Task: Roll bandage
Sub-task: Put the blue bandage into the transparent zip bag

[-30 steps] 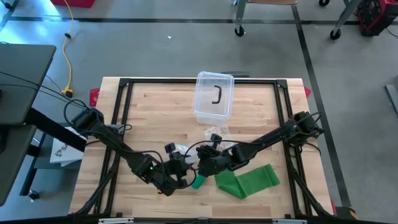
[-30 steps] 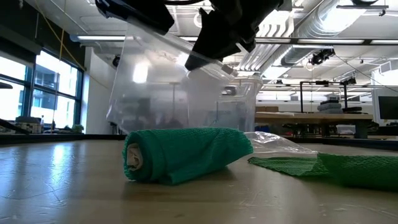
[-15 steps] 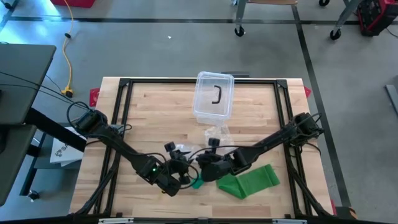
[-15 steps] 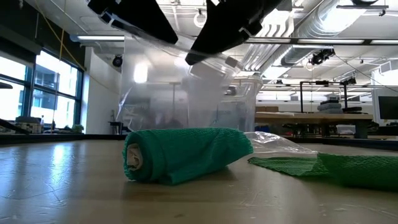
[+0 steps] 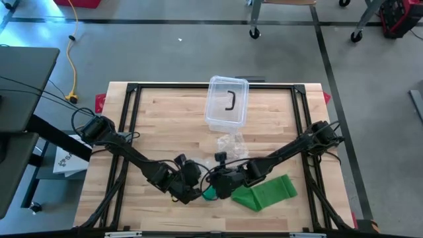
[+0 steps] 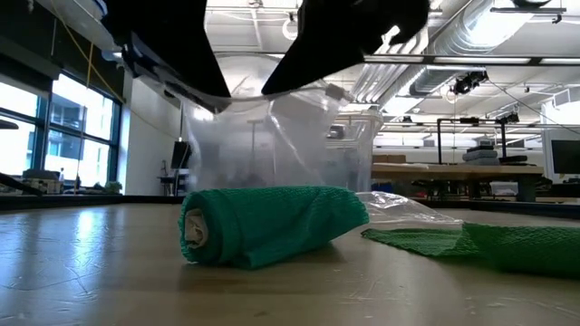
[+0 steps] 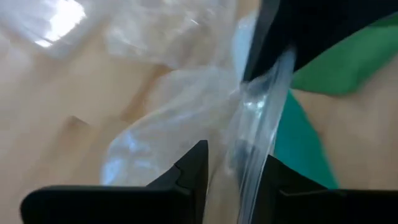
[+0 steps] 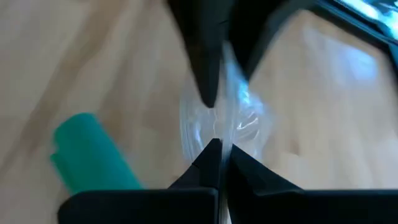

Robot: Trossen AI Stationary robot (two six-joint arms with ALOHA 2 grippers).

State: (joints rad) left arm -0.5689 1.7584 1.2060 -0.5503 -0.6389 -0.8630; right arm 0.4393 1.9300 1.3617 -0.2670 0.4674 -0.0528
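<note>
The green bandage lies on the wooden table as a partly wound roll (image 6: pixel 272 226) (image 5: pixel 209 194), with a separate green cloth spread out to the right. A clear plastic bag (image 6: pixel 272 145) hangs just above the roll, between my two grippers. My left gripper (image 5: pixel 193 191) stands on the roll's left and my right gripper (image 5: pixel 218 188) on its right. The right one is shut on the bag, and the left one is still closing on it. In the right wrist view the roll (image 8: pixel 93 155) lies beside the bag. My left gripper has the bag's upper edge (image 7: pixel 249 149) between its two fingers, coming slanting down from the table's left. The film rises from there to the other gripper. The bag hangs below, above the roll. My right gripper pinches a bunched part of the bag's film (image 8: pixel 221 134) between its shut fingertips, slanting down from the table's right. The film runs on from there to the left gripper. The bag hangs clear of the table.
A clear plastic bin (image 5: pixel 227 102) with a dark thing in it stands at the table's far middle. Crumpled clear wrapping (image 5: pixel 231 141) lies between the bin and the grippers. A black frame (image 5: pixel 132 87) runs around the table.
Both grippers have sunk a little toward the roll and rolled about their own axes. The left gripper's fingers have narrowed onto the bag's edge. The bag's top has drawn in from the left. The roll and the green cloth have stayed still.
</note>
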